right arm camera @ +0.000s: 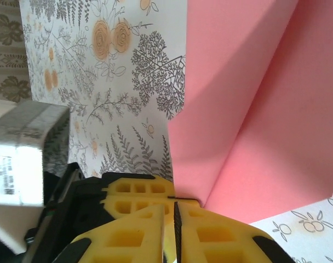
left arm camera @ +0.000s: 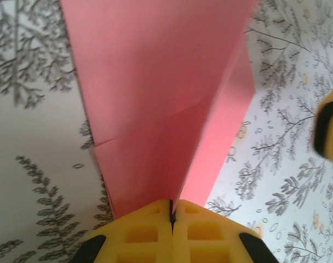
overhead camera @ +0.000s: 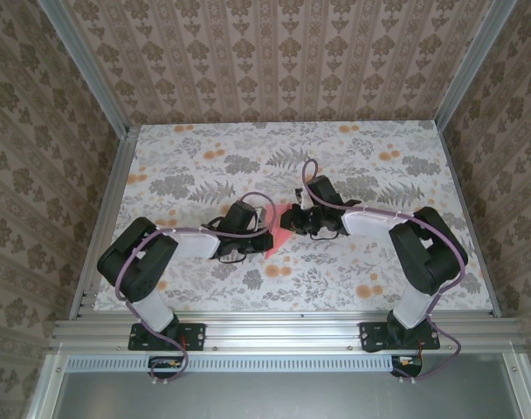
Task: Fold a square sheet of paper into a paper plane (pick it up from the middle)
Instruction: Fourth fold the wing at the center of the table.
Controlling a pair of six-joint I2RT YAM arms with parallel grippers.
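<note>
The salmon-pink sheet of paper (overhead camera: 279, 234) is folded into a pointed, creased paper plane shape and is held above the table's middle, between both arms. In the left wrist view the paper (left arm camera: 155, 98) rises in a V from its centre crease. My left gripper (left arm camera: 171, 211) is shut on that crease, with its yellow pads pressed together. My right gripper (right arm camera: 176, 219) is beside the paper's (right arm camera: 248, 109) lower corner, its jaws almost together with a thin dark slit and no paper visible between them. The left gripper's yellow fingers (right arm camera: 136, 194) sit just behind it.
The floral-print table (overhead camera: 335, 262) extends to metal rails at the left (overhead camera: 104, 218) and right (overhead camera: 471, 218) and at the near edge. Patterned walls enclose the back and sides. The two wrists (overhead camera: 239, 223) (overhead camera: 322, 214) nearly touch at the centre.
</note>
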